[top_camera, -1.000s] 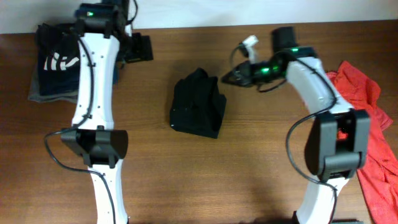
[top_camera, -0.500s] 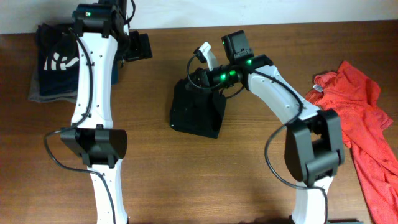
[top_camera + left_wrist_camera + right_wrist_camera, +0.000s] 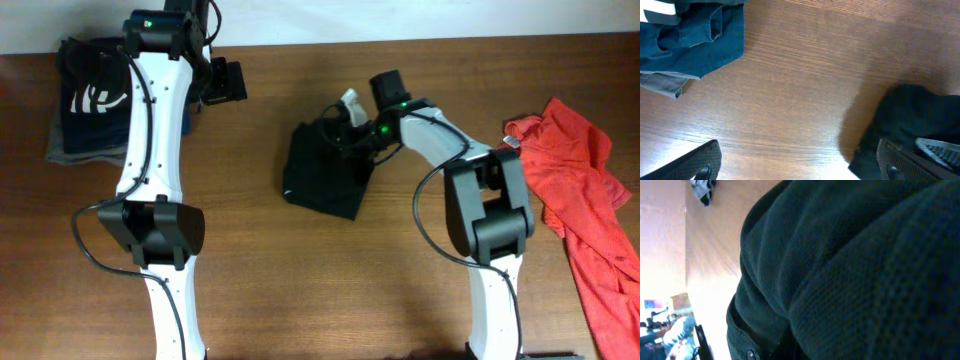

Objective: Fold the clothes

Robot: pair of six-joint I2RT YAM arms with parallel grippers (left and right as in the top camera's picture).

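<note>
Clothing: black garment (image 3: 322, 172) is lying folded on table (image 3: 400, 280), centre.
right gripper (image 3: 342, 130): jaws are pressing shut at black garment's upper right edge; grip on fabric unclear.
left gripper (image 3: 228, 82): jaws are gaping wide, hovering well apart from it.

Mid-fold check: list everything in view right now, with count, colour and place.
black garment: one, black, bunched at table centre.
orange-red shirt: one, orange-red, lying loose at the right edge.
dark blue garment: one, dark blue with white print, far left corner.
grey cloth: one, grey, under the dark blue garment.
table: one, brown wood.
left gripper: one, black, open, over bare wood beside the dark blue garment.
right gripper: one, shut, at the black garment's far right edge.
</note>
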